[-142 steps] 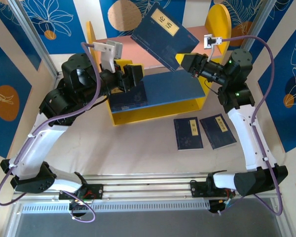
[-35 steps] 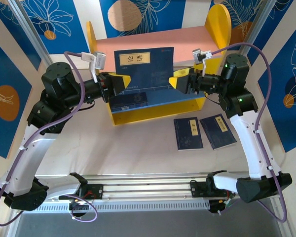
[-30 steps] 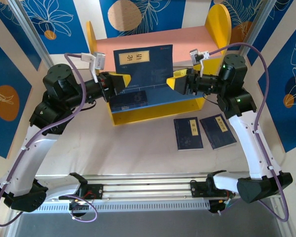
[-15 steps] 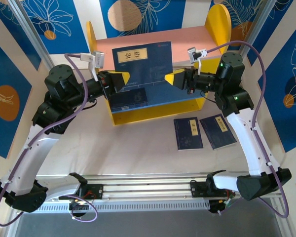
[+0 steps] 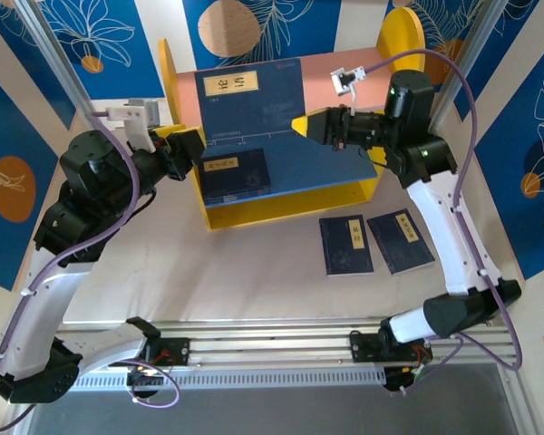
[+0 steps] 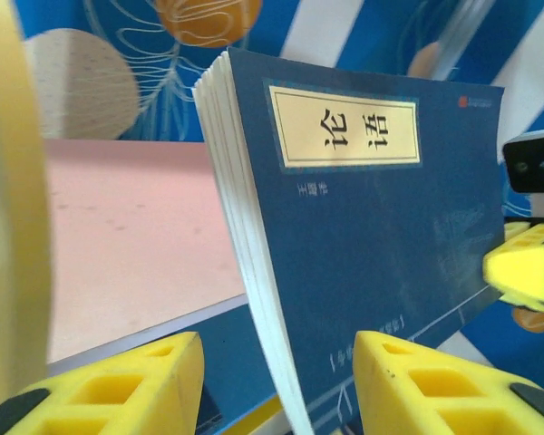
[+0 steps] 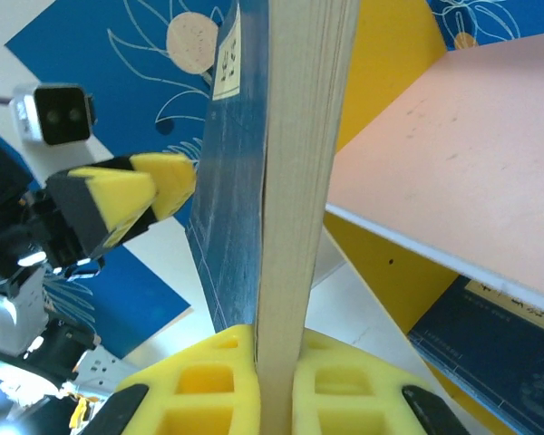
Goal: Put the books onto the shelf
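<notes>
A large navy book (image 5: pixel 254 104) with a tan title label stands upright over the shelf (image 5: pixel 281 207), in front of its pink upper board (image 5: pixel 183 87). My right gripper (image 5: pixel 306 124) is shut on the book's right edge (image 7: pixel 299 136), with both yellow pads pressed on it (image 7: pixel 274 349). My left gripper (image 5: pixel 186 149) is open at the book's left edge. In the left wrist view the page edge (image 6: pixel 254 272) runs between the spread fingers (image 6: pixel 276 362) without touching them. A smaller navy book (image 5: pixel 234 174) lies flat on the blue lower board (image 5: pixel 322 168).
Two more navy books (image 5: pixel 346 245) (image 5: pixel 400 240) lie side by side on the table in front of the shelf's right end. The shelf's yellow round-topped side panels (image 5: pixel 401 36) rise at both ends. Blue patterned walls close in the back and sides.
My left gripper has opened, let go of the large book and drawn back to the left. The right gripper has carried the book a little higher and further back, uncovering the small book's label.
</notes>
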### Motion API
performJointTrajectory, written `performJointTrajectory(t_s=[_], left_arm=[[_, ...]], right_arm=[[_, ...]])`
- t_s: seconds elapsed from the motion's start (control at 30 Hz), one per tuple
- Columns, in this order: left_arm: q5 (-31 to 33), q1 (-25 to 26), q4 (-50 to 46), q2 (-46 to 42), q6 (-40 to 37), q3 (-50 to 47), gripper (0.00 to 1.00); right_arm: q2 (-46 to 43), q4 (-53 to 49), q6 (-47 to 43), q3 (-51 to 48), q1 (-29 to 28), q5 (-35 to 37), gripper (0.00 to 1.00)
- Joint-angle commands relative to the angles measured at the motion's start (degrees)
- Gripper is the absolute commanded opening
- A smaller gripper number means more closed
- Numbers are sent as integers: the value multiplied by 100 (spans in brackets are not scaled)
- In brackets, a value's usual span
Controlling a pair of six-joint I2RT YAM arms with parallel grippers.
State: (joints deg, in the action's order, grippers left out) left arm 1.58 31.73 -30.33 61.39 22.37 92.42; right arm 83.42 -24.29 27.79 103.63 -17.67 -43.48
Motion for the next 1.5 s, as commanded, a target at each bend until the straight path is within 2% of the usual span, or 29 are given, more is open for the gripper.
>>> performJointTrajectory(t_s=[0.0,0.43,0.67,1.0,1.2,1.47], left_arm=[[590,-12,-269,-96,-258,100,47],[1160,-17,-480,-572,-431,-31,48],[1204,-14,-570,-703,-461,-75,48],[1173,-10,-553,-801,-460,-190,48],[1160,-12,-544,-798,-476,-189,49],[1141,-14,-553,-792,-471,-156,49]], right_arm=[[363,-600,-126,715,-86,153,5],[1849,-2202,-594,3008,-564,977,5],[2202,-2418,-641,3448,-715,1212,5],[2561,-2606,-672,3856,-789,1158,5],[2795,-2740,-678,4139,-826,1152,12],[2892,-2792,-710,4262,-830,1245,30]])
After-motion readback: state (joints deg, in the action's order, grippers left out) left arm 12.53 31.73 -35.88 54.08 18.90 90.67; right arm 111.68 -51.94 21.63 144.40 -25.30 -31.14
